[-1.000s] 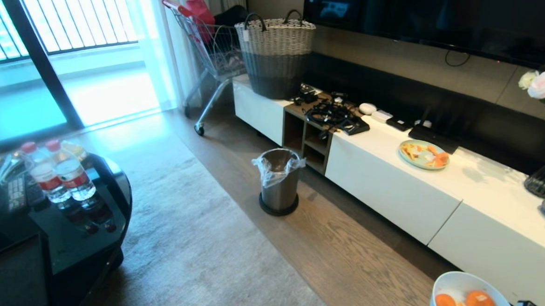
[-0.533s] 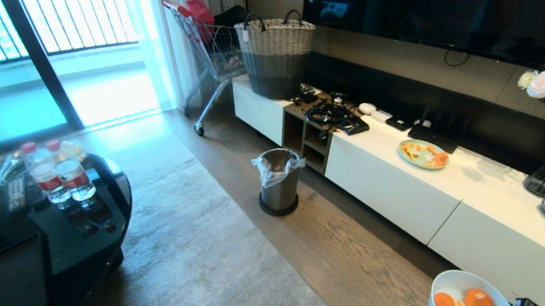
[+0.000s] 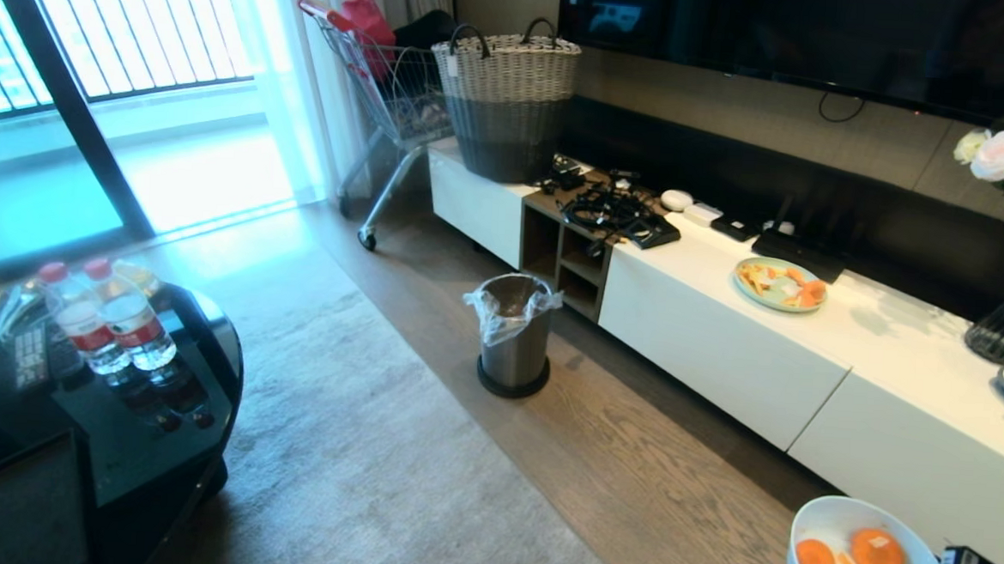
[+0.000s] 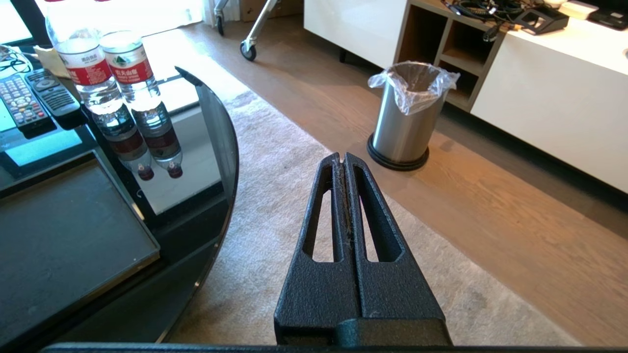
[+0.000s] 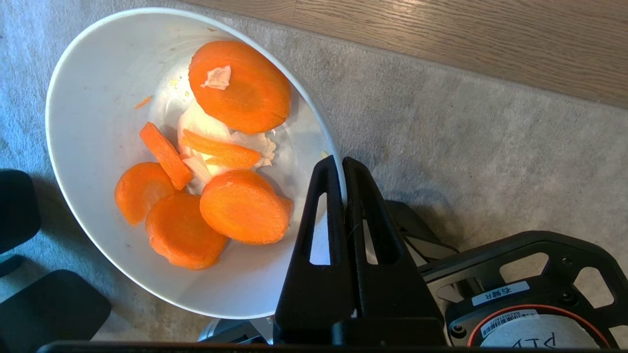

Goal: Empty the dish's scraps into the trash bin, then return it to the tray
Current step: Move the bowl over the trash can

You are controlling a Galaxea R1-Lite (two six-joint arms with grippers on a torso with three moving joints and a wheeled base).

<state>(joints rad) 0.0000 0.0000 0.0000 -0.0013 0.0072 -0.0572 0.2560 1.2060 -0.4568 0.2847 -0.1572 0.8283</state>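
Right gripper (image 5: 342, 164) is pinched onto the rim of the small, deep-sided round white bowl (image 5: 98, 127), its two black fingers pressed together on the wall — one inside, one outside. Bowl is held in the air at the lower right of the head view (image 3: 837, 527), over the edge of the grey carpet (image 3: 356, 446), in front of the long low white cabinet (image 3: 722, 345). Scraps inside: several round orange carrot-like slices (image 5: 240, 86) with small pale whitish pieces (image 5: 201, 122) gathered at the bowl's bottom. Small cylindrical brushed-metal trash bin (image 3: 514, 334), with black base ring and clear plastic bag liner, stands on the wooden floor well apart from the bowl, just in front of the cabinet's open wooden shelf. Left gripper (image 4: 342, 159) — fingers closed flat against each other, holding nothing — hangs over the carpet beside the dark glass table (image 4: 216, 127). Flat rectangular matte black tray (image 4: 64, 225) lies on that table, near two plastic water bottles with red labels (image 4: 105, 63). A wide shallow pale green plate (image 3: 780, 285) with orange pieces sits on the cabinet top.
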